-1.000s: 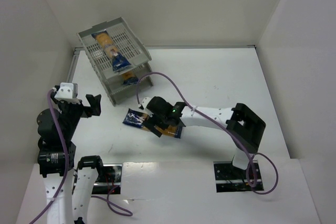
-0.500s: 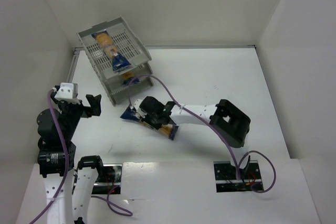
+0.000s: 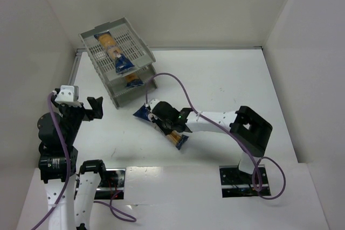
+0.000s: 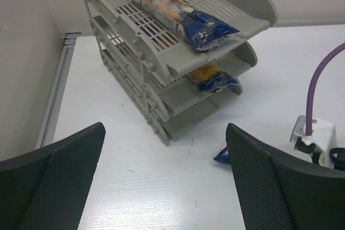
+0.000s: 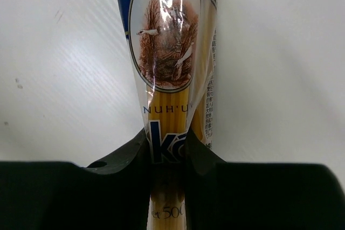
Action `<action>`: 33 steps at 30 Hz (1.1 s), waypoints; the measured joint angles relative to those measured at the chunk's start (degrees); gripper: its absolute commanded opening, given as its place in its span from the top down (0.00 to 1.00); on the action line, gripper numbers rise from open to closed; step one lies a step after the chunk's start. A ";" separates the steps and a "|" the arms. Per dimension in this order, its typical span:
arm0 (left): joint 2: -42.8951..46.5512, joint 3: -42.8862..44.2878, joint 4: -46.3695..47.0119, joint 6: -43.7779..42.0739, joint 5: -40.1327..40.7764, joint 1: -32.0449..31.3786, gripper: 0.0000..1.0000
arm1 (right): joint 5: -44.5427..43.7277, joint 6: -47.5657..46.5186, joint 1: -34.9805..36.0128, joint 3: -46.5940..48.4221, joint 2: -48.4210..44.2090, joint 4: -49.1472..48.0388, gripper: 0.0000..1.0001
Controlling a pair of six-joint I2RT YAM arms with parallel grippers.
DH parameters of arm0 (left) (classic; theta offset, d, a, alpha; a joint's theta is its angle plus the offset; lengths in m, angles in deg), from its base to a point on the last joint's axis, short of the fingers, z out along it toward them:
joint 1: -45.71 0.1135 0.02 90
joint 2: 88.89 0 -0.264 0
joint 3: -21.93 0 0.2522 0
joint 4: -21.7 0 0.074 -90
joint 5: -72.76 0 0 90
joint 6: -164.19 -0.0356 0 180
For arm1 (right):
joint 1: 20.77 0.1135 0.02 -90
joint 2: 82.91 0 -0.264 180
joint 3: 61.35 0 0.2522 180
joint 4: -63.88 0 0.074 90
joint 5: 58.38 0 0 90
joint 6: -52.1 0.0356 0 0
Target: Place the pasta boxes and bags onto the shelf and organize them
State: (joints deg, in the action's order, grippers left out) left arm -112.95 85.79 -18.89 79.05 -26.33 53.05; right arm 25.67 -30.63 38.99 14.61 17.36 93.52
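One spaghetti packet [image 5: 173,98] pinched by right end effector [image 5: 168,160], label [image 5: 164,39] legible only wrist-side; left end effector [image 4: 164,152] open, empty.

The grey shelf [image 3: 141,53] is standing far left, carrying one spaghetti packet [image 3: 114,53] on top and a second packet [image 3: 131,81] beneath; the third packet [image 3: 142,112] is lying diagonally just nearer.

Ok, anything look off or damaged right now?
Nothing spilled or torn. The shelf stands skewed to the back wall, and one pasta packet is off it, clamped in the right gripper.
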 measured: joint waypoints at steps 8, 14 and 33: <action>0.66 -0.70 0.94 3.96 1.31 -0.02 0.00 | -4.81 4.31 -0.50 4.22 1.77 -0.59 1.00; 0.70 -1.05 1.11 4.66 1.36 0.00 0.00 | -5.22 5.03 -2.38 15.52 10.23 -2.05 1.00; 0.66 -1.16 1.51 4.37 1.44 0.04 0.00 | -9.66 6.93 -5.75 44.00 29.42 2.89 0.30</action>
State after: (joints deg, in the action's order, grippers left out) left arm -112.29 84.64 -17.39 83.42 -24.88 53.09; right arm 16.01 -23.70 33.25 58.60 46.78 96.40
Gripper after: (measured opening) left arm 0.998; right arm 0.694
